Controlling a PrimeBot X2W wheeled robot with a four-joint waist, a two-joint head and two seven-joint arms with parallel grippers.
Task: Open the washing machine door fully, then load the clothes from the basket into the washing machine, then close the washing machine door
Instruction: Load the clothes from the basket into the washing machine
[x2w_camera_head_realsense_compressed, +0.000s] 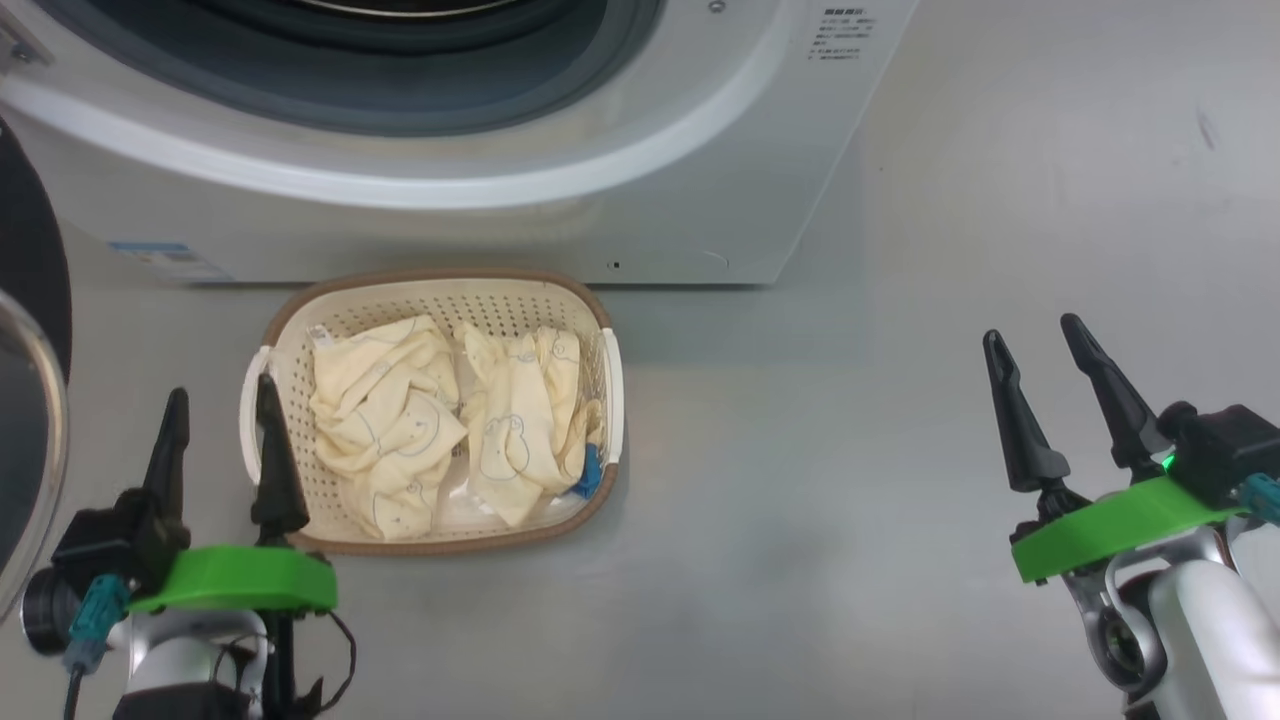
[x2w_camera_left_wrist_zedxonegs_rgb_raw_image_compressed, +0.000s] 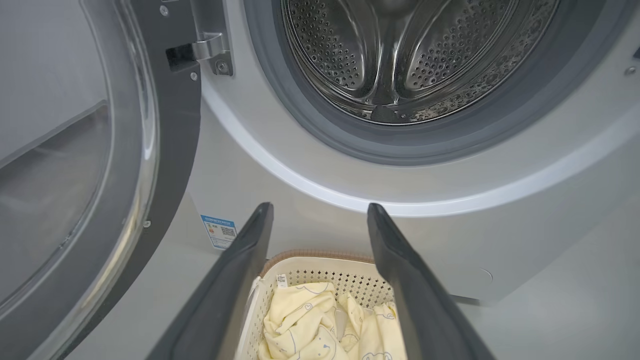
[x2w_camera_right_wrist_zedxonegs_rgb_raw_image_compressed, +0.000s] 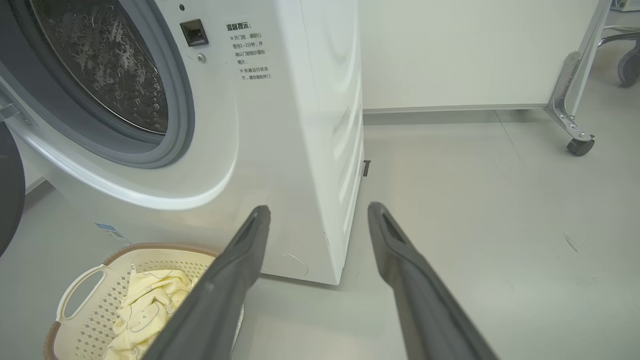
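- Grey, faintly glossy floor (x2w_camera_head_realsense_compressed: 850, 480) runs under everything. The right wrist view adds a pale wall panel (x2w_camera_right_wrist_zedxonegs_rgb_raw_image_compressed: 450, 50) at the far right and a metal leg on a caster (x2w_camera_right_wrist_zedxonegs_rgb_raw_image_compressed: 575, 120).
- At the far left, the washing machine door (x2w_camera_head_realsense_compressed: 30, 300) stands swung open. The head view catches just its black rim and glass edge, while the left wrist view adds the metal hinge (x2w_camera_left_wrist_zedxonegs_rgb_raw_image_compressed: 210, 50) fixed to the washer's front.
- The left gripper (x2w_camera_head_realsense_compressed: 222, 390) sits near-left of the basket, its 2 dark fingers spread wide and holding nothing. In the head view its right finger overlaps the basket's white left handle. Its own wrist view frames the basket's far end between the fingers.
- The basket (x2w_camera_head_realsense_compressed: 430, 275) stands on the floor, its far rim just beside the base of the washing machine (x2w_camera_head_realsense_compressed: 500, 230).
- The clothes (x2w_camera_head_realsense_compressed: 400, 420) lie crumpled inside the basket, pale yellow with outlined prints. The head view adds a small blue piece (x2w_camera_head_realsense_compressed: 588, 475) against the right wall.
- The left wrist view adds the grey gasket (x2w_camera_left_wrist_zedxonegs_rgb_raw_image_compressed: 310, 125), the perforated steel drum (x2w_camera_left_wrist_zedxonegs_rgb_raw_image_compressed: 400, 50) and a blue label sticker (x2w_camera_left_wrist_zedxonegs_rgb_raw_image_compressed: 220, 231) low on the washer. The right wrist view adds a printed notice (x2w_camera_right_wrist_zedxonegs_rgb_raw_image_compressed: 247, 52) and the latch socket (x2w_camera_right_wrist_zedxonegs_rgb_raw_image_compressed: 193, 32).
- The right gripper (x2w_camera_head_realsense_compressed: 1031, 328) hangs over bare floor well right of the basket, with its jaws wide and holding nothing.
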